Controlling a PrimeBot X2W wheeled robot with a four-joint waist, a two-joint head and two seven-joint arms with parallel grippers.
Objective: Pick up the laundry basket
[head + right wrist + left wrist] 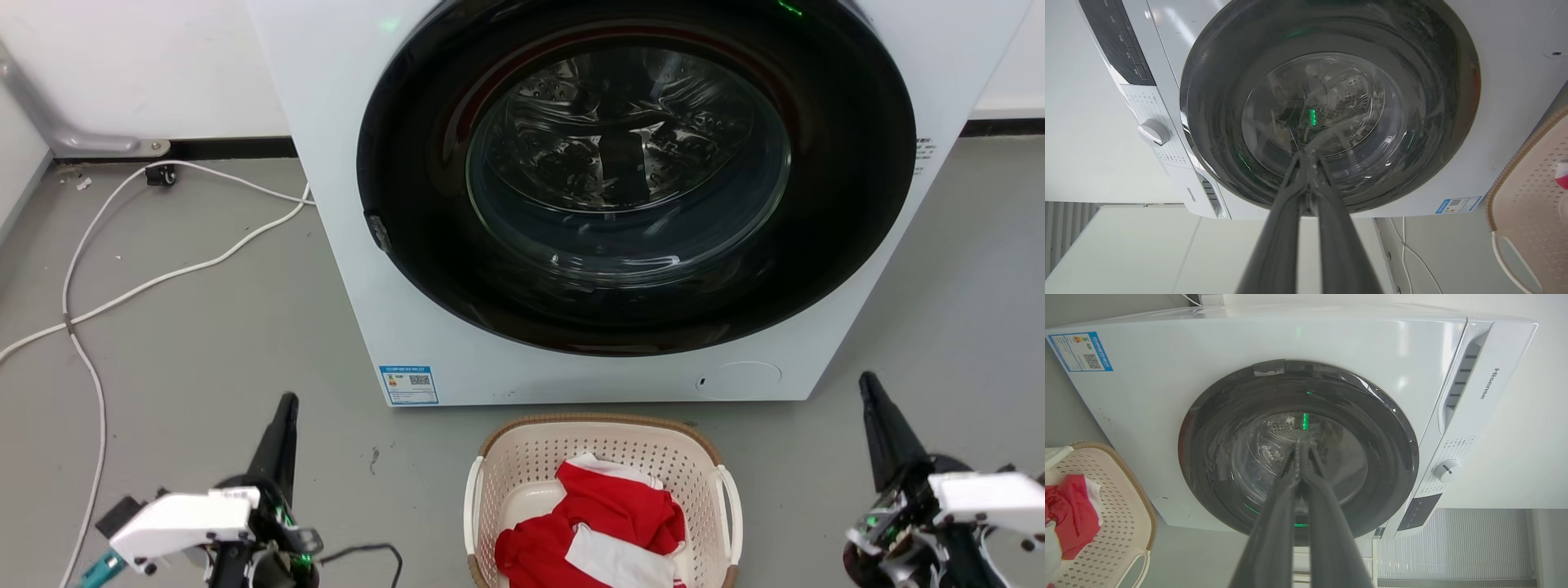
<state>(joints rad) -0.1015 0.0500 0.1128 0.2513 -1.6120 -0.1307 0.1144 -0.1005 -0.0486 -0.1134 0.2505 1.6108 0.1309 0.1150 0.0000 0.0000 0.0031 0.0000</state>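
A cream laundry basket with perforated walls, a brown woven-look rim and white side handles stands on the grey floor. It is just in front of a white front-loading washing machine, below the machine's round dark glass door. A narrow strip of floor separates the basket from the machine. A crumpled red and white garment lies inside the basket.

The left hand is well to the basket's left, its two long dark fingers pressed together and holding nothing. The right hand is well to the basket's right, its fingers likewise together and empty. Both hands point toward the machine, and neither touches the basket.

A white cable trails across the floor to the left of the machine, toward the far wall.
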